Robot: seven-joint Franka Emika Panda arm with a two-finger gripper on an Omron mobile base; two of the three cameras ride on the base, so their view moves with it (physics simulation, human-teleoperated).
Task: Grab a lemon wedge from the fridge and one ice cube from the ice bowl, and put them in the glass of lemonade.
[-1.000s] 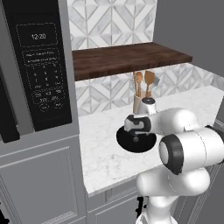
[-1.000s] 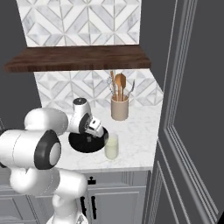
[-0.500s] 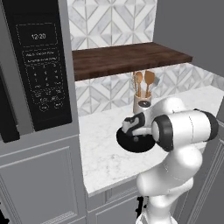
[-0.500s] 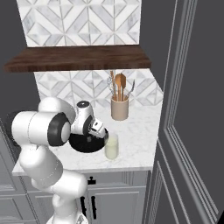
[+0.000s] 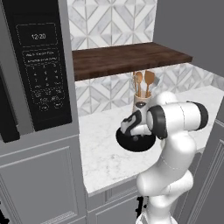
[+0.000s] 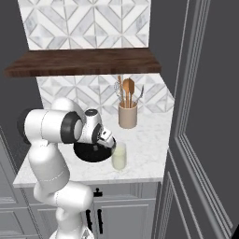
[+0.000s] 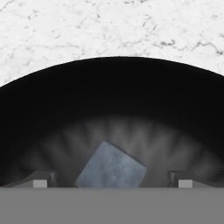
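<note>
1. The ice cube is seen low in the black ice bowl, between the wide-spread fingers.
2. It is judged light, hard and slippery.
3. Opposite flat faces are best pinched, at ten and four o'clock.
4. The glass of lemonade is stood on the counter beside the bowl.

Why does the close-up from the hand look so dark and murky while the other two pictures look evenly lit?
In the hand view the camera looks down into the black ice bowl, whose dark wall swallows the light; only a soft greyish sheen shows near the ice cube, which looks slightly blurred. In the left base view and right base view the pale marble counter is evenly lit, with soft shadows under the wooden shelf.
</note>
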